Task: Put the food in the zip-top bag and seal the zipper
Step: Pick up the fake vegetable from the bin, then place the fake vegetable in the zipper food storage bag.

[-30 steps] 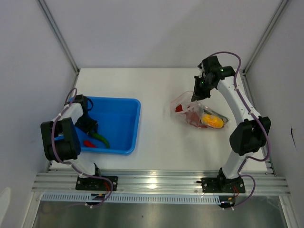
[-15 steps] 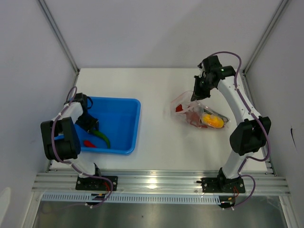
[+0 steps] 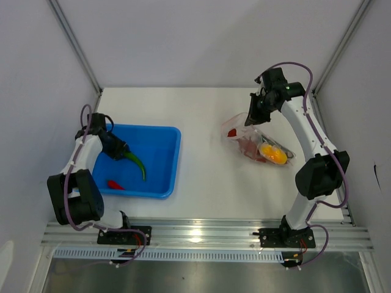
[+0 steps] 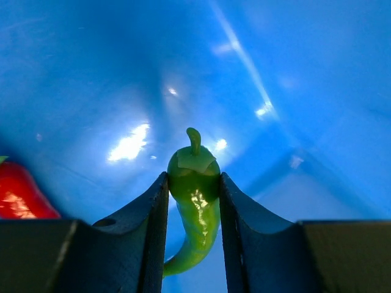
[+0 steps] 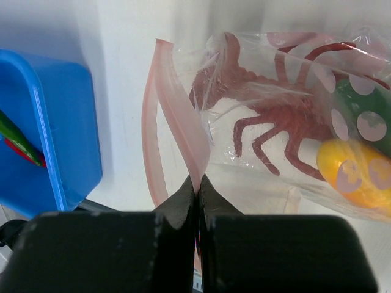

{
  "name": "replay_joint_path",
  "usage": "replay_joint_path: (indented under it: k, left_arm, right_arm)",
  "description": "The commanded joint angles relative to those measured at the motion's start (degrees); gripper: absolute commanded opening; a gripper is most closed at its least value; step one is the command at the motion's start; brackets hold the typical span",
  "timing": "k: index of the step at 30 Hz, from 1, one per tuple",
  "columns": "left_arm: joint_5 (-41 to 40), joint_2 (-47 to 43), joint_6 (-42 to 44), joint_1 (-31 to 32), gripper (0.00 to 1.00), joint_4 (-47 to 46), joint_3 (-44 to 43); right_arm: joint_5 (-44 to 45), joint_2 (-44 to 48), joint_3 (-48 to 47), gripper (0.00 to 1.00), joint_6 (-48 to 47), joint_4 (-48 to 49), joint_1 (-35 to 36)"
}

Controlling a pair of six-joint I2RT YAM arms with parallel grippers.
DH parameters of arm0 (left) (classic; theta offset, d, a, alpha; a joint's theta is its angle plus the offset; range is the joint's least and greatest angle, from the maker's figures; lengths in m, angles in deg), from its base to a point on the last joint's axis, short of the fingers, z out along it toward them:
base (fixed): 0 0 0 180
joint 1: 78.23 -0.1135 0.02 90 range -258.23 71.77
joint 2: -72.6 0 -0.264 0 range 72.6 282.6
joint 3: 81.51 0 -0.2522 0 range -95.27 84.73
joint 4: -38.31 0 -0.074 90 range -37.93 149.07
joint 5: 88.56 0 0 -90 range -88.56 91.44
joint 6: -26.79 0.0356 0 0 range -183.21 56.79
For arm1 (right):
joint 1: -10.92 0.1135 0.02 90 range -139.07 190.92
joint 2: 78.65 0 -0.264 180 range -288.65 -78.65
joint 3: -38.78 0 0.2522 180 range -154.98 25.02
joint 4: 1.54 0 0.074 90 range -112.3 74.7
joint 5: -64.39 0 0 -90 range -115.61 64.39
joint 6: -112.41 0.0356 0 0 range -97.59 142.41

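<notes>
Step in hand: food transfer; a green pepper (image 4: 194, 195) is lifted out of the blue tray (image 3: 164, 174) and not yet bagged.
Left gripper (image 4: 193, 183): jaws closed narrowly on the pepper just below its stem, tip hanging above the tray floor.
Right gripper (image 5: 197, 183): pinched tight on the pink zipper (image 5: 177, 116), holding one lip of the mouth up.
Zip-top bag (image 3: 259, 143): at 3 o'clock on the table, well apart from the tray, unsealed. It holds the yellow-orange fruit (image 5: 351, 174) and a dark green piece.
Left in tray: one red chili (image 3: 115, 184), at 7 o'clock of the pepper.
Next move (judgement): carry the pepper toward 3 o'clock and enter it tip first; the mouth must gape wide enough.
Change from earlier: the pepper previously lay low beside the red chili and is now raised toward 12 o'clock. The right grip is unchanged.
</notes>
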Motion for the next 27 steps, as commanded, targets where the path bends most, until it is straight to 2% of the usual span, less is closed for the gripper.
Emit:
replay_joint_path:
  k: [1, 10, 18, 22, 26, 27]
  left_arm:
    - [3.73, -5.1, 0.98, 0.03, 0.01, -2.21, -2.17]
    - [6.1, -14.94, -0.6, 0.56, 0.0, -0.01, -3.05]
    - [10.66, -18.55, -0.34, 6.35, 0.0, -1.76, -9.1]
    - [17.96, -20.22, -1.39, 8.38, 0.0, -8.17, -11.13]
    - [25.25, -21.1, -3.5, 12.86, 0.01, -19.58, -11.4]
    - [28.14, -20.93, -4.2, 14.6, 0.01, -25.09, -11.31]
  right_arm:
    - [-0.84, 1.4, -3.16, 0.0, 0.05, 1.19, -0.24]
    - [-2.33, 2.11, -5.36, 0.0, 1.37, 1.1, 1.07]
    - [-2.24, 3.07, -6.85, 0.0, 0.84, 1.02, 5.55]
    - [-5.39, 3.34, -7.29, 0.0, 1.2, 1.19, 6.87]
    - [-7.25, 3.6, -7.47, 0.0, 0.76, 1.1, 8.98]
    - [-7.69, 3.6, -7.47, 0.0, 0.76, 1.1, 9.51]
